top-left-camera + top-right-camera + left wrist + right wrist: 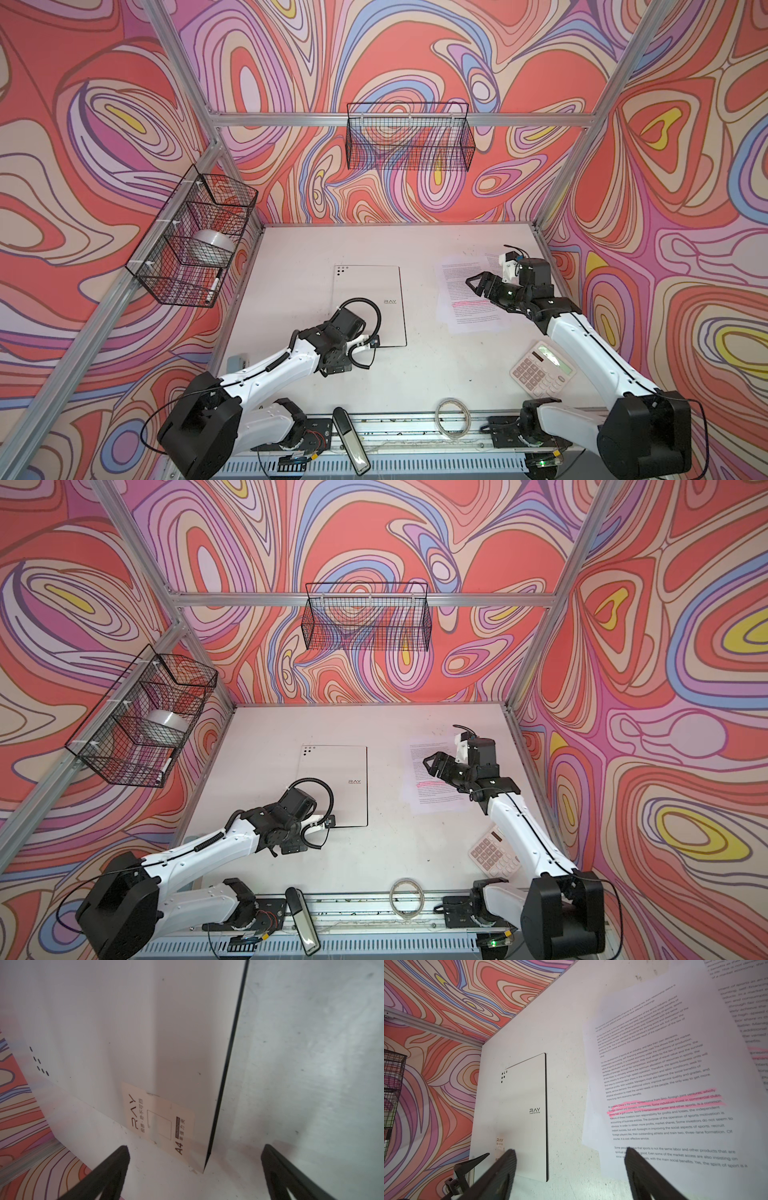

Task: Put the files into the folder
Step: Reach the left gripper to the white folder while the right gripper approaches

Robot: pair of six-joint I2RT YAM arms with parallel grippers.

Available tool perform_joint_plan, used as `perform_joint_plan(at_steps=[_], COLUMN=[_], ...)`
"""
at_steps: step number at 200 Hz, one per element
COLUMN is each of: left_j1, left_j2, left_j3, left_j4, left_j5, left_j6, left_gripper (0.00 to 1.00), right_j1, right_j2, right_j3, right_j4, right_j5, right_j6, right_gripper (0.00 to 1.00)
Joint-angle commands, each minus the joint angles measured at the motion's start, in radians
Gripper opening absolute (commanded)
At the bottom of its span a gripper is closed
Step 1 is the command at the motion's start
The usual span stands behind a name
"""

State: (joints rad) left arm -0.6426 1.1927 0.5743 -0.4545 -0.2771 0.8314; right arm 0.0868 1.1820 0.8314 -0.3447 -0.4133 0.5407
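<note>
Nothing filed yet: the folder (368,303) lies shut mid-worktop (299,249), the files (465,307) loose near the right edge. The left gripper (195,1147), wide open and empty, straddles the folder's near-left corner; the right gripper (570,1150) hangs open, empty, over the files.

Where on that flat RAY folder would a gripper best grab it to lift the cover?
Probably its thin edge at the near left corner, coming in low from the near side. The folder lies flat and closed on the table, so nothing stands up to pinch; only the rim gives a lip. The left gripper stands open at that corner.
</note>
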Motion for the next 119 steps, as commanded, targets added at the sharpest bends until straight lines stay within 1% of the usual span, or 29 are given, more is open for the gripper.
perform_joint_plan(at_steps=[1, 35, 47, 56, 59, 82, 119], left_j1=[-0.01, -0.015, -0.017, -0.017, -0.017, -0.019, -0.019], left_j2=[0.0, 0.016, 0.017, 0.021, 0.021, 0.021, 0.012], left_j3=[-0.016, -0.047, -0.05, -0.05, -0.081, -0.107, -0.122], left_j4=[0.098, 0.184, 0.185, 0.226, 0.231, 0.269, 0.327], left_j5=[-0.028, -0.06, -0.063, -0.07, -0.072, -0.086, -0.123], left_j6=[0.01, 0.025, 0.032, 0.034, 0.034, 0.044, 0.019], left_gripper=[1.0, 1.0, 1.0, 1.0, 1.0, 1.0, 0.99], right_j1=[0.008, 0.008, 0.008, 0.008, 0.007, 0.007, 0.007], right_j2=[0.008, 0.016, 0.018, 0.02, 0.021, 0.024, 0.034], right_j3=[-0.008, -0.006, -0.003, 0.0, 0.002, 0.008, 0.008], right_j4=[0.023, 0.027, 0.027, 0.027, 0.027, 0.024, 0.024], right_j5=[-0.009, -0.004, -0.006, -0.01, -0.01, -0.012, -0.026], right_j6=[0.02, 0.024, 0.03, 0.03, 0.03, 0.026, 0.019], right_gripper=[0.87, 0.87, 0.87, 0.86, 0.87, 0.87, 0.86])
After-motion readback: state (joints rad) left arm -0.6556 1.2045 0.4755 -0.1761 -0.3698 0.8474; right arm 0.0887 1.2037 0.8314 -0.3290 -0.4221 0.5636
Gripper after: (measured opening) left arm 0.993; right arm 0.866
